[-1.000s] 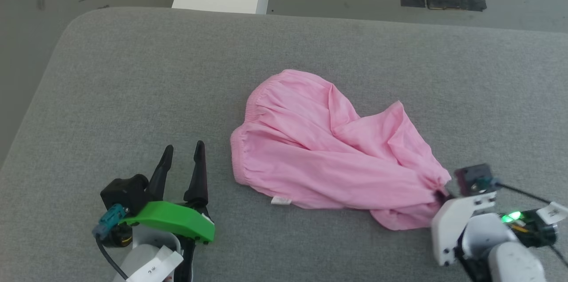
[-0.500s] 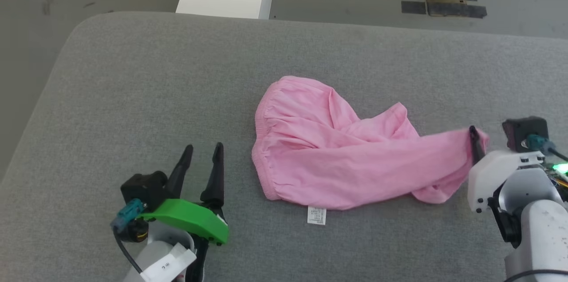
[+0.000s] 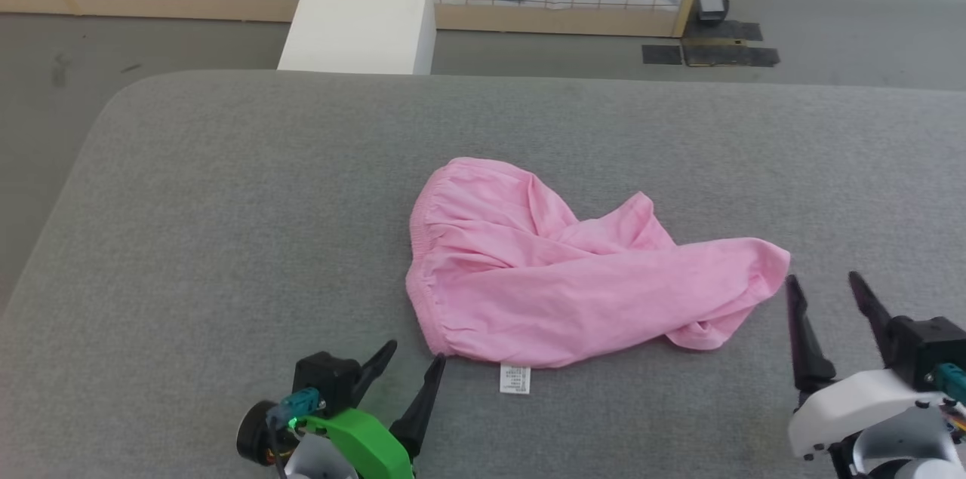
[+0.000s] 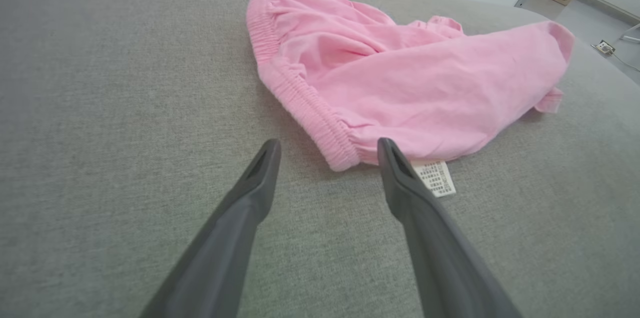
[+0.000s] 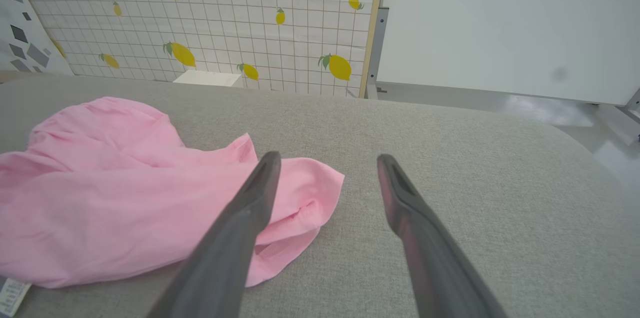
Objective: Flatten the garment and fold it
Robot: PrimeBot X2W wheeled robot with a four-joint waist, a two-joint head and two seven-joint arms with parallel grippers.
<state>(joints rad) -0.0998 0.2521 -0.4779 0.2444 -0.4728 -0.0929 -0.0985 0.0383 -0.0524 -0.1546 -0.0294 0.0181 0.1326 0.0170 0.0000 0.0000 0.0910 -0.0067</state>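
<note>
Our left gripper (image 4: 327,142), fingers spread wide, at the garment (image 4: 400,77).
We see the garment's elastic corner between our fingertips, the white label (image 4: 435,178) lying just beside that corner on the grey surface (image 4: 100,107).

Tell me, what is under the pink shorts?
Grey padded surface shows around the shorts; a white label sticks out from their near edge. Anything beneath the cloth is covered.

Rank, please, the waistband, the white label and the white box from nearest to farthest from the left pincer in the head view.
1. Waistband: its near end beside the left pincer.
2. White label: slightly rightward.
3. White box: beyond the far edge of the table.
</note>
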